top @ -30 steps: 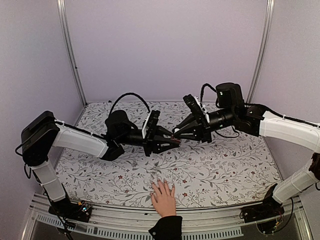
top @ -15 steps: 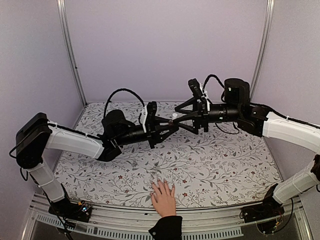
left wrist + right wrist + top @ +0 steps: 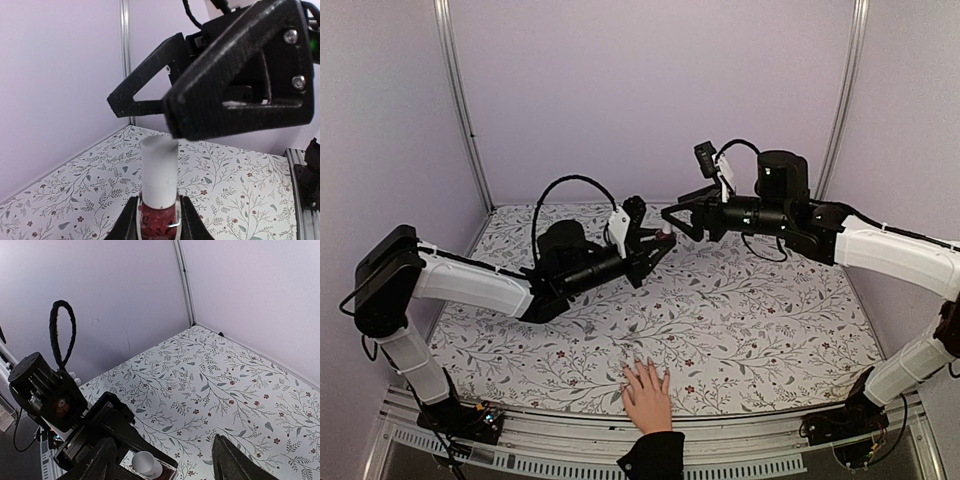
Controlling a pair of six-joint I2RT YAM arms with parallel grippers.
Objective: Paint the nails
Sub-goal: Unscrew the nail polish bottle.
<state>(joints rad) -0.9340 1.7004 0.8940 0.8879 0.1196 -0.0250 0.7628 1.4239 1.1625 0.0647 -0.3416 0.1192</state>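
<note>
left tool (image 3: 159,217) pinches the bottle (image 3: 155,227) by its red body, steadying it in the air so the spread right tool (image 3: 162,440), just above the bottle's cap (image 3: 159,170), can probably grip it.

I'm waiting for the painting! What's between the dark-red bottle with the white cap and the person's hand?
Only bare flowered tablecloth lies between the dark-red bottle and the light-skinned hand, in top view.
</note>
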